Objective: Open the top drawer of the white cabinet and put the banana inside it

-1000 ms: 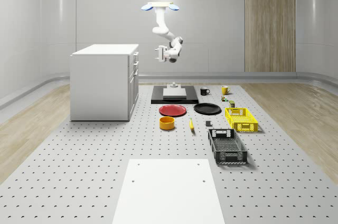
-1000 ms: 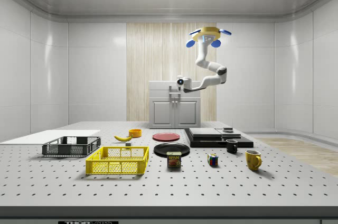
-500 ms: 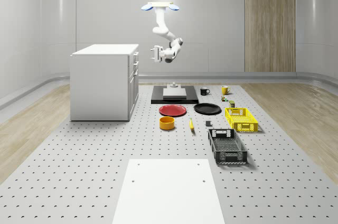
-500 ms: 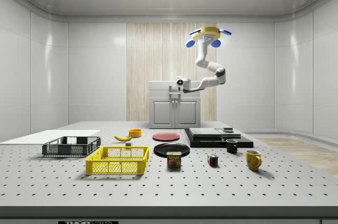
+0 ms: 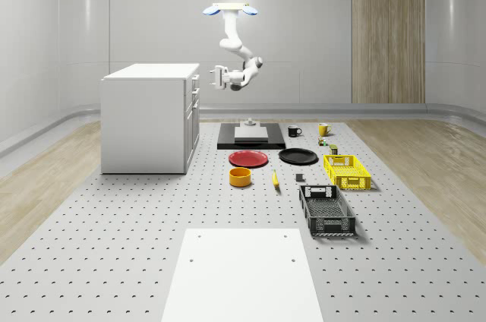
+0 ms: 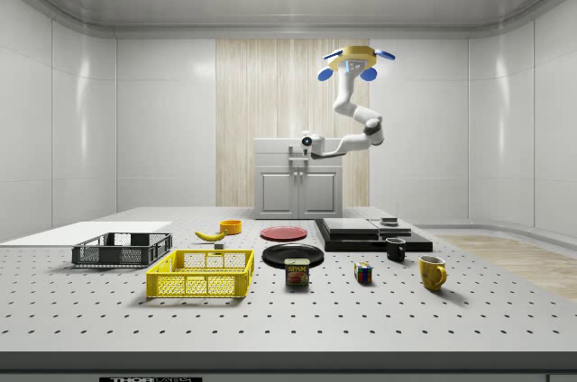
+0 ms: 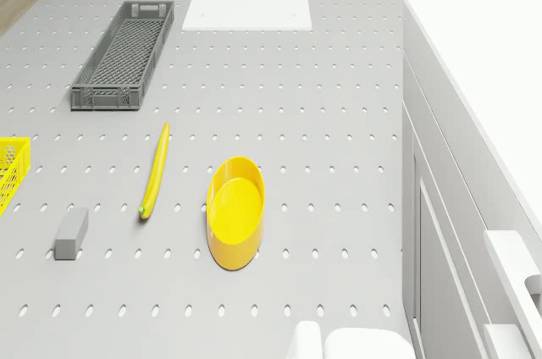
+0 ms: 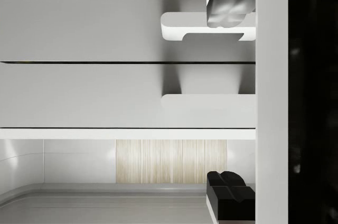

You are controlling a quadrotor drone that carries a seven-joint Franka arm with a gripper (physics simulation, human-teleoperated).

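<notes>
The white cabinet point(image 5: 148, 117) stands at the whole-scene view's left, its drawers shut. My drone point(image 5: 229, 9) hovers high over the table, to the right of the cabinet. The arm hangs down and bends toward the drawer fronts. My gripper point(image 5: 213, 77) is open, level with the top drawer and a short gap from its front. In the wrist view the top drawer's handle point(image 8: 208, 101) lies between the two fingers point(image 8: 231, 2), still some way off. The banana point(image 5: 275, 178) lies on the table beside the yellow bowl point(image 7: 235, 211).
A red plate point(image 5: 248, 158), a black plate point(image 5: 298, 156) and a black slab point(image 5: 250, 138) sit right of the cabinet. A yellow crate point(image 5: 347, 171), a grey crate point(image 5: 326, 210) and a white board point(image 5: 241, 273) lie nearer the front.
The gripper has moved toward the cabinet's drawer front, leftward in the whole-scene view. The drone holds its place.
</notes>
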